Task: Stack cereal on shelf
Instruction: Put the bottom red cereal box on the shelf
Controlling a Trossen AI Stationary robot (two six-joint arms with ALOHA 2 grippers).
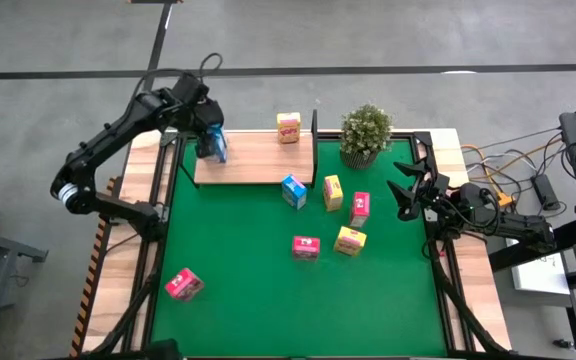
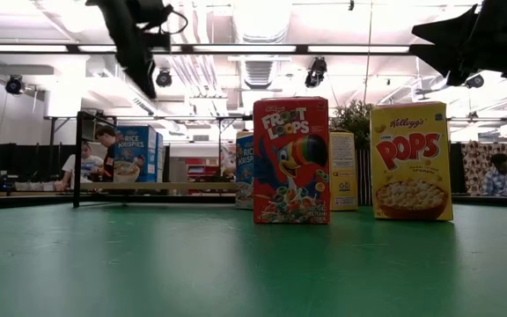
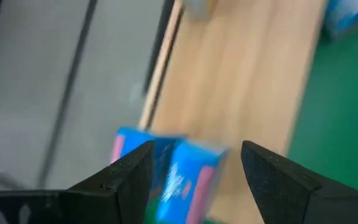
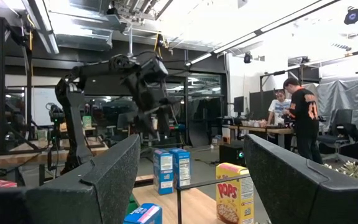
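Shelf (image 1: 258,160) | holds blue boxes (image 1: 214,146), yellow box (image 1: 288,127)

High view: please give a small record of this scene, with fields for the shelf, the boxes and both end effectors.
shelf: wooden plank at the far side of the green mat
boxes on shelf: blue box at its left end; yellow box near the back edge
boxes on mat: six, scattered; a pink-red one lies apart, near left
plant: potted, right of the shelf
left end effector: open, above the blue box
right end effector: open, waiting at the right edge
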